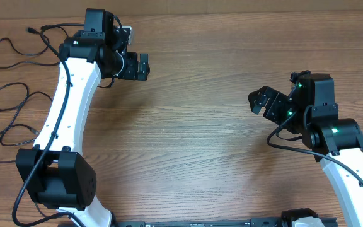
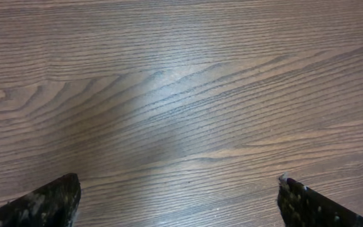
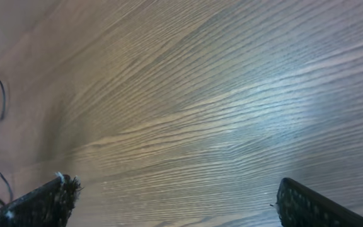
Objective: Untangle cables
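Overhead, claws: the left claw (image 1: 136, 66) and the right claw (image 1: 265, 103) both stand fully open and hold nothing.
Overhead, task item: the cables (image 1: 17, 113) lie in loose loops at the far left of the tabletop (image 1: 194, 145), behind the left arm and well apart from both claws.
Overhead, hazard: the left arm's own thick wire (image 1: 49, 28) runs close to the loops, so a reach there could catch the wrong cord.
Overhead, hazard: the loops lie near the tabletop's left edge, so a sideways drag could pull them off.
Left wrist, view: bare wood between widely spread fingertips (image 2: 49, 202), no cable in sight.
Left wrist, hazard: a descent from here would close on nothing.
Right wrist, view: the cables show only at the far left margin.
Right wrist, hazard: a thin cord lying flat may slip the pads, and pulling one end could tighten a crossing.
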Motion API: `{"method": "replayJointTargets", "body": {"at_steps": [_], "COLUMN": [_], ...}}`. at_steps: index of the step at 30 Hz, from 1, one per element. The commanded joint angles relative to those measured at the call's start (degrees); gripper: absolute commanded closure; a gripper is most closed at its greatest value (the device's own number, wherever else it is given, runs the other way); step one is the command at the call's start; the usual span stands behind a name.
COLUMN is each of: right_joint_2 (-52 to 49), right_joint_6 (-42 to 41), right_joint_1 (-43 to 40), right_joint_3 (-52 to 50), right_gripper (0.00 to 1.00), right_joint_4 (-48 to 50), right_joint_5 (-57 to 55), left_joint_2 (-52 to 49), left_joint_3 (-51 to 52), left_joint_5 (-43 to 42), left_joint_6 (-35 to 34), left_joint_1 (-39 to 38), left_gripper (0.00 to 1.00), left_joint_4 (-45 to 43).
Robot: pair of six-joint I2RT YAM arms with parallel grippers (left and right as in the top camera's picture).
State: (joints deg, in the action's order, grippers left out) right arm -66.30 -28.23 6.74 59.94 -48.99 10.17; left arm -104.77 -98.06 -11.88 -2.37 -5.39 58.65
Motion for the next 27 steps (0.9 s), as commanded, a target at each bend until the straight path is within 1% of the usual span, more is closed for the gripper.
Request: {"method": "replayJointTargets", "body": {"at_steps": [1, 4, 5, 8, 15, 17, 22, 27], "right_joint_2": [-0.4, 1.0, 4.1, 8.8, 22.5, 26.2, 36.7, 44.8], "right_joint_6": [4.9, 6.1, 6.3, 7.8, 18.7, 20.7, 21.2, 21.2], "right_joint_1": [-0.1, -0.6, -2.1, -4.9, -11.1, -12.3, -16.0, -15.5], "right_joint_3": [0.9, -0.5, -2.7, -5.9, -15.2, -17.6, -23.9, -30.9], "right_gripper": [0.00, 0.00, 0.00, 0.00, 0.00, 0.00, 0.00, 0.00], "right_joint_4": [0.2, 0.2, 0.7, 2.1, 10.2, 11.7, 13.7, 17.4], "right_joint_5": [-1.3, -3.4, -5.2, -4.7, 0.8, 2.5, 5.3, 6.1], "left_joint_2": [0.0, 0.0, 0.0, 0.0, 0.0, 0.0, 0.0, 0.0], "left_joint_3": [-1.0, -1.0, -1.0, -1.0, -1.0, -1.0, -1.0, -1.0], "left_joint_5": [0.3, 0.3, 0.3, 0.3, 0.3, 0.3, 0.3, 0.3], "left_joint_6": [1.5, 1.6, 1.6, 1.5, 1.6, 1.6, 1.6, 1.6], "left_joint_1": [0.0, 0.0, 0.0, 0.0, 0.0, 0.0, 0.0, 0.0], "left_gripper": [0.00, 0.00, 0.00, 0.01, 0.00, 0.00, 0.00, 0.00], "left_joint_4": [-0.2, -0.2, -0.2, -0.2, -0.2, -0.2, -0.2, -0.2]}}
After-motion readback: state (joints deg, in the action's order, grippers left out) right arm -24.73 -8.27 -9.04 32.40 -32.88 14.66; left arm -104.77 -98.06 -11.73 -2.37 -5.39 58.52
